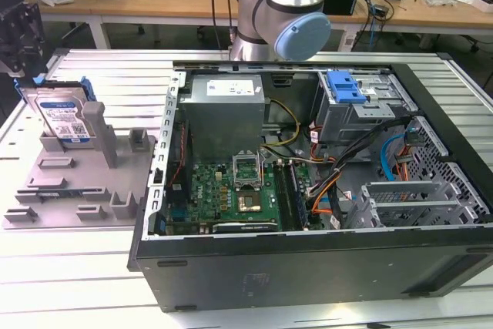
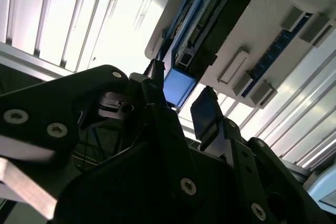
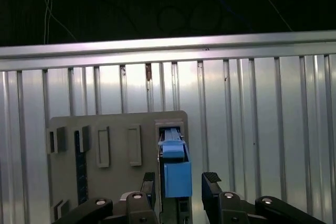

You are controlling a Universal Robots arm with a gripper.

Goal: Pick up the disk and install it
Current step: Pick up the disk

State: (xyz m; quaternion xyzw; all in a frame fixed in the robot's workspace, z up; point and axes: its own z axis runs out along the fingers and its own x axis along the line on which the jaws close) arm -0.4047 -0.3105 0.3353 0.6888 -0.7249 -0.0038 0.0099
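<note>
Aluminium, ribbed and pale, makes up the bench, and most of it is taken by an open black computer case with its board and cables on show. At the exterior view's left lies a grey plastic fixture tray. The disk stands on edge in a slot at the tray's far end: a flat silver-grey slab with a white-and-blue label, framed by a blue carrier rail.

I'd judge it stiff and dense for its size, smooth on its faces, and not fond of knocks. The rail's two outer sides, at the end standing clear of the tray, look the sound place to take it.

The gripper hangs right over that end. In the first wrist view the fingers are spread, one either side of the rail with a gap on both sides, so nothing is held.
</note>
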